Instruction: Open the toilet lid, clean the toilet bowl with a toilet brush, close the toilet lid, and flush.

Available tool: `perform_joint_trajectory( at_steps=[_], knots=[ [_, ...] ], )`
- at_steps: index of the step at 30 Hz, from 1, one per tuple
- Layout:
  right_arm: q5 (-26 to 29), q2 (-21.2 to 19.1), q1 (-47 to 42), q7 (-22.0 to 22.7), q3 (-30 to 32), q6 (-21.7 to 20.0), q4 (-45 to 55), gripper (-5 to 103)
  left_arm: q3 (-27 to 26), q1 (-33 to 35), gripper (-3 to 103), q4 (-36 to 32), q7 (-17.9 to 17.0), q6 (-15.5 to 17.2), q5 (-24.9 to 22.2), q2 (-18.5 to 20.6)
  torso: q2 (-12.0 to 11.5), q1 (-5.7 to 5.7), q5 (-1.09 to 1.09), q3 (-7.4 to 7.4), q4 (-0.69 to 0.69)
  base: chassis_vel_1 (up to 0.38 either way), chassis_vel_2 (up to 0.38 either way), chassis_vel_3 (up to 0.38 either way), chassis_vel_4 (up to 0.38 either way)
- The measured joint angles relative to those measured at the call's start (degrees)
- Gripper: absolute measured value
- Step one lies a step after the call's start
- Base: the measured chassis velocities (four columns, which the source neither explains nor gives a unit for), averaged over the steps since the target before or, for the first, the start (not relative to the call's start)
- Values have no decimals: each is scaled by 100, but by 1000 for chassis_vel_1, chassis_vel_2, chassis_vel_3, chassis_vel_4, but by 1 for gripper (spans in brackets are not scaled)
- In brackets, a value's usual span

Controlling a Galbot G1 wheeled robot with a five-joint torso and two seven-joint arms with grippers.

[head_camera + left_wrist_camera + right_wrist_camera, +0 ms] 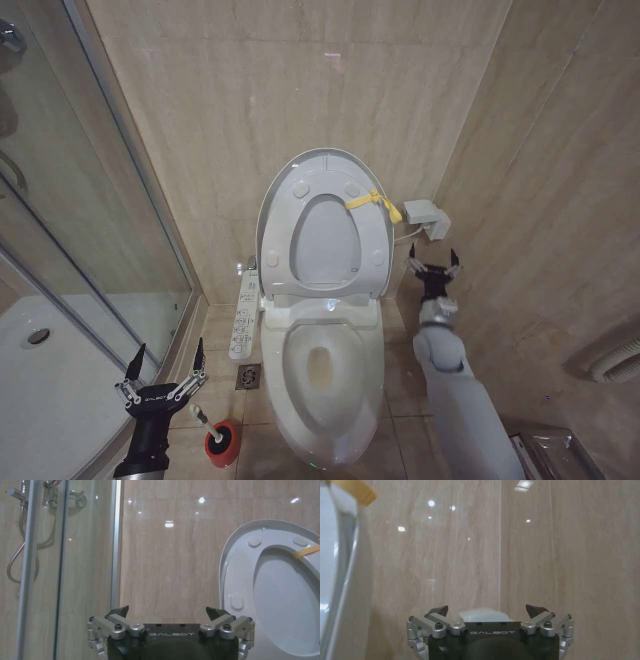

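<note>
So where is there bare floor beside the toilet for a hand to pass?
Tiles between the toilet bowl and the right wall, apart from the right hand and its arm. The left is crowded: floor drain, toilet brush, left hand, shower tray.

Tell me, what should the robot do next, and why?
Probably lower the left gripper onto the brush handle. The lid already stands up, the bowl is uncovered, the brush sits in its red holder just below that gripper's open fingers. The right gripper waits beside the lid.
</note>
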Motion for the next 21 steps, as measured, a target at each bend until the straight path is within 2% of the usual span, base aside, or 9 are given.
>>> perform_joint_trajectory(
  at_steps=[15,21],
  knots=[
    [105,-200,1031,-24,-186,-88,-543,100,0,0,100,0,0,0,0,0,0,0,0,0,-2,0,0,0,0],
    [110,-158,1313,-39,-297,-110,-692,100,0,0,100,0,0,0,0,0,0,0,0,0,0,0,0,0,0]
  ],
)
